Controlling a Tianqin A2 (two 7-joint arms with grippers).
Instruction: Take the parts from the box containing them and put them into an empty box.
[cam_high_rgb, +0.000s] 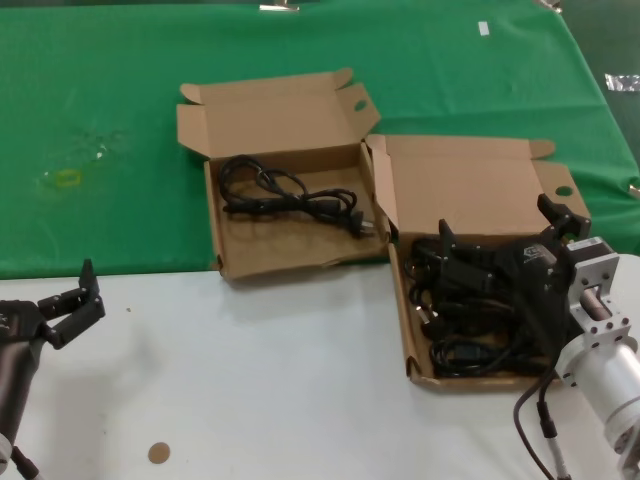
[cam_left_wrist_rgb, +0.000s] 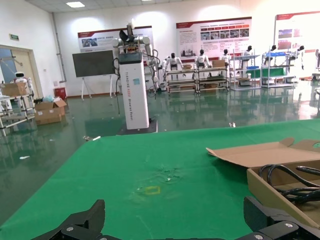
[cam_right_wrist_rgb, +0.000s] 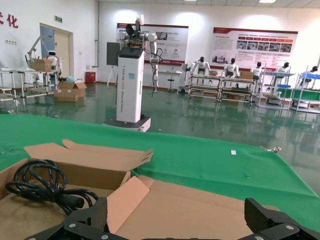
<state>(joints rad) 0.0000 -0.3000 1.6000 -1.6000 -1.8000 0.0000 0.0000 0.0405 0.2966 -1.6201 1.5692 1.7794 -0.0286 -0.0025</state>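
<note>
The box containing the parts (cam_high_rgb: 408, 330) lies at the right with its plain lid (cam_high_rgb: 470, 185) open; several black power cords (cam_high_rgb: 470, 320) fill it. My right gripper (cam_high_rgb: 497, 222) hangs open and empty just above those cords; its view (cam_right_wrist_rgb: 175, 220) looks over the plain lid (cam_right_wrist_rgb: 200, 210). The other box (cam_high_rgb: 222, 225), with a wavy-edged lid flap (cam_high_rgb: 270, 88), lies to the left and holds one cord (cam_high_rgb: 290, 195), which also shows in the right wrist view (cam_right_wrist_rgb: 40, 185). My left gripper (cam_high_rgb: 70, 300) waits open and empty at the table's front left.
Both boxes sit where the green cloth (cam_high_rgb: 120, 150) meets the white table (cam_high_rgb: 260, 380). A small brown disc (cam_high_rgb: 159, 453) lies near the front edge. The left wrist view shows the box with one cord (cam_left_wrist_rgb: 270, 187) off to one side of the open gripper (cam_left_wrist_rgb: 175, 222).
</note>
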